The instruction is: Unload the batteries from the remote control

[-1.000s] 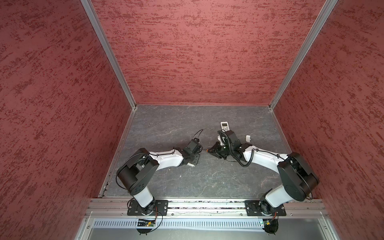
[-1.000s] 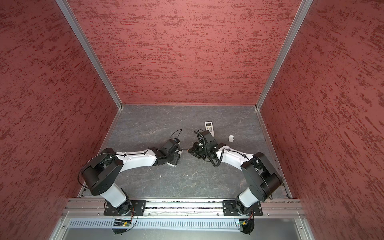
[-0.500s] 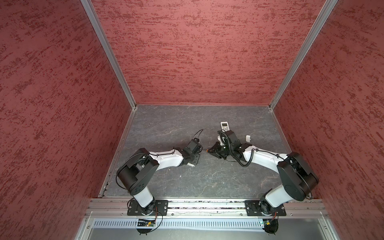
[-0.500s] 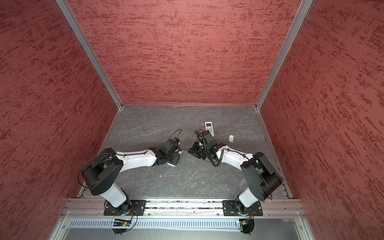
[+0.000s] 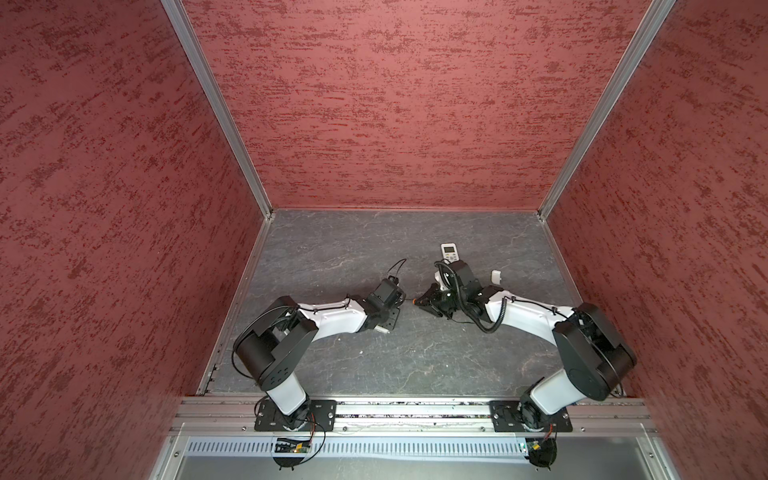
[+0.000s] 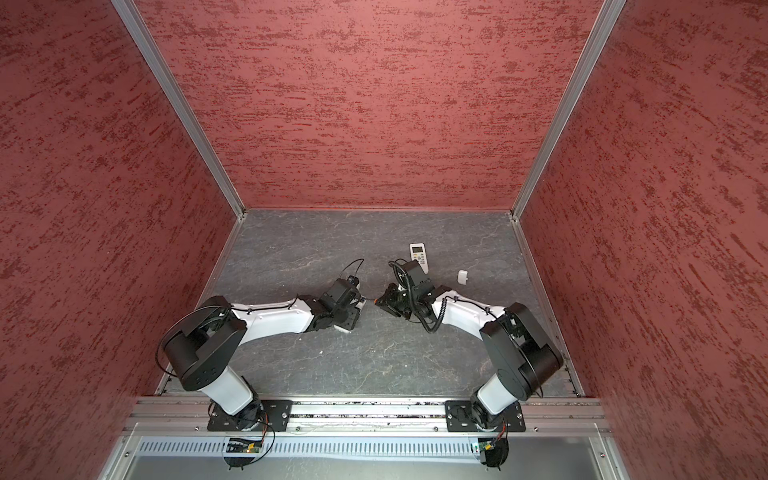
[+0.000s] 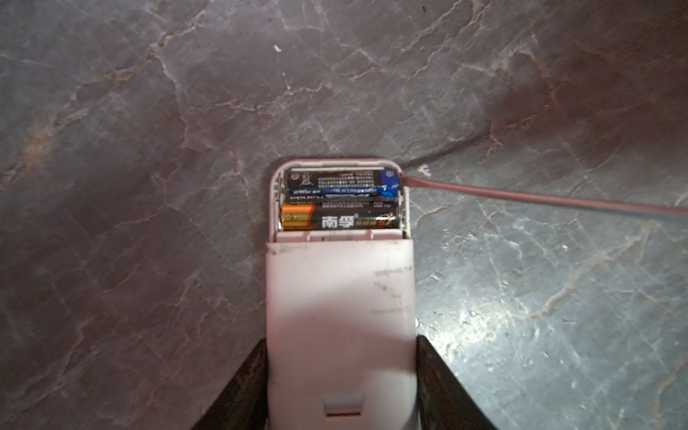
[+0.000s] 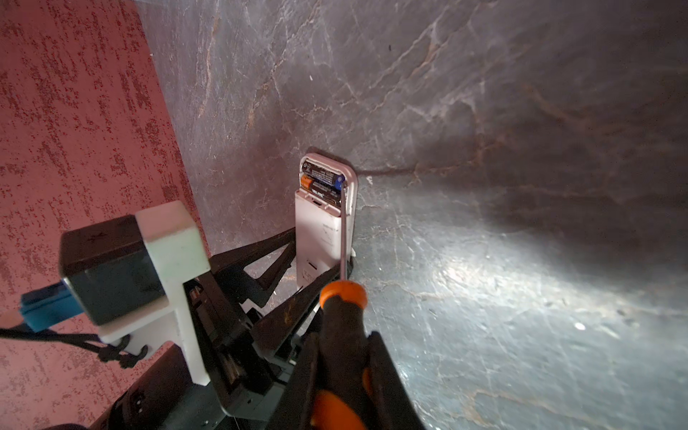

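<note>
Slate-grey, stone-veined table (image 5: 374, 249) inside red textured walls (image 5: 395, 104): the left gripper (image 7: 340, 350) grasps a white remote control (image 7: 340, 298) by its two long sides, back face up. The battery bay at the end away from the fingers stands uncovered. Both batteries (image 8: 322, 178) sit in the bay, side by side across the remote's width. The blue-banded battery (image 7: 346, 186) lies against the end wall and the orange-ended battery (image 7: 335, 220) lies beside it, nearer the fingers.

The right gripper (image 8: 346, 357) is clenched on the black-and-orange handle of a screwdriver (image 8: 342, 324). Its thin shaft comes in crosswise to the remote's long edge, and the tip rests against the blue end of the blue-banded battery at the bay's corner.

In both top views the two grippers face each other near the middle of the table, the right one at 3 o'clock of the left, with the screwdriver pointing toward 9 o'clock. A second remote (image 5: 450, 252) lies face up, screen showing, at about 1 o'clock of the right gripper, partly hidden by that arm's wrist. A small white cover (image 5: 496, 276) lies apart at about 2 o'clock
</note>
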You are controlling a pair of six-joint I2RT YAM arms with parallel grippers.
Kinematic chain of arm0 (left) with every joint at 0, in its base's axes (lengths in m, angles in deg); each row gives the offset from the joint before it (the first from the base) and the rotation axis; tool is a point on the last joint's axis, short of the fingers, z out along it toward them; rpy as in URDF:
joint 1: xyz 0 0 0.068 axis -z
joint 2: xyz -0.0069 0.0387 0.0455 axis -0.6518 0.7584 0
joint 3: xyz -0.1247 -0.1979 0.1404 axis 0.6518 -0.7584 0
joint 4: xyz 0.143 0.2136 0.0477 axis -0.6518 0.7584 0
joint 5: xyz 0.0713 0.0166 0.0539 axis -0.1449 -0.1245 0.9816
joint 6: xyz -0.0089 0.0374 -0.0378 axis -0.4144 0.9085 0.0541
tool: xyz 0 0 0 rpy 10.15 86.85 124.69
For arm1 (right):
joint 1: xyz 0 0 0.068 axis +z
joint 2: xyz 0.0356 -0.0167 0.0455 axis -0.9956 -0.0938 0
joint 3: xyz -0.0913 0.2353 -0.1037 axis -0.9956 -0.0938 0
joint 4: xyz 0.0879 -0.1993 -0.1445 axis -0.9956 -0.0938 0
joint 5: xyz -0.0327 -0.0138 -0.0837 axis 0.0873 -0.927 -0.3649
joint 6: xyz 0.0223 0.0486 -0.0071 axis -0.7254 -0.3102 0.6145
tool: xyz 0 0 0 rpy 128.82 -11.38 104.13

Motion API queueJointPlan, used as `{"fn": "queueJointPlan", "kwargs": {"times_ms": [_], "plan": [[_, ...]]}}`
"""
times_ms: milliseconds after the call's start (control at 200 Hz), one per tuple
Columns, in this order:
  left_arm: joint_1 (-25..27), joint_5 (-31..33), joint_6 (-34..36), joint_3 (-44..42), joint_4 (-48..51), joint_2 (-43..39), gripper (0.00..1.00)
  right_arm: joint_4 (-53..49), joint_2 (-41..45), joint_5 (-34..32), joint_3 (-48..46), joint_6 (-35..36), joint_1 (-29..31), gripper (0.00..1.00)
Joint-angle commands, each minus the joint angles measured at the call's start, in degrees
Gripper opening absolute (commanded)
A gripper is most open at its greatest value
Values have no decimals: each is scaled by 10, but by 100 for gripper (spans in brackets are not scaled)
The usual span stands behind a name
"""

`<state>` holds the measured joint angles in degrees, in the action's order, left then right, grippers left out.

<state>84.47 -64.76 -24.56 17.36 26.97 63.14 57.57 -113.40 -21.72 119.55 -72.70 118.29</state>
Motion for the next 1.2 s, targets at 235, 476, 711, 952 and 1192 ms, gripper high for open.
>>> {"fn": "queueJointPlan", "kwargs": {"times_ms": [235, 476, 711, 952, 1192], "plan": [[10, -44, 4, -15, 59, 31, 49, 3, -21, 25, 16, -26, 8, 0], [11, -46, 5, -16, 56, 30, 49, 58, -20, 27, -2, -48, 8, 0], [12, -48, 7, -18, 55, 28, 49, 97, -20, 32, -1, -60, 8, 0], [12, -48, 7, -19, 55, 28, 49, 104, -17, 36, 3, -61, 7, 0], [13, -48, 8, -18, 55, 29, 49, 98, -8, 31, 7, -59, 8, 0]]}}
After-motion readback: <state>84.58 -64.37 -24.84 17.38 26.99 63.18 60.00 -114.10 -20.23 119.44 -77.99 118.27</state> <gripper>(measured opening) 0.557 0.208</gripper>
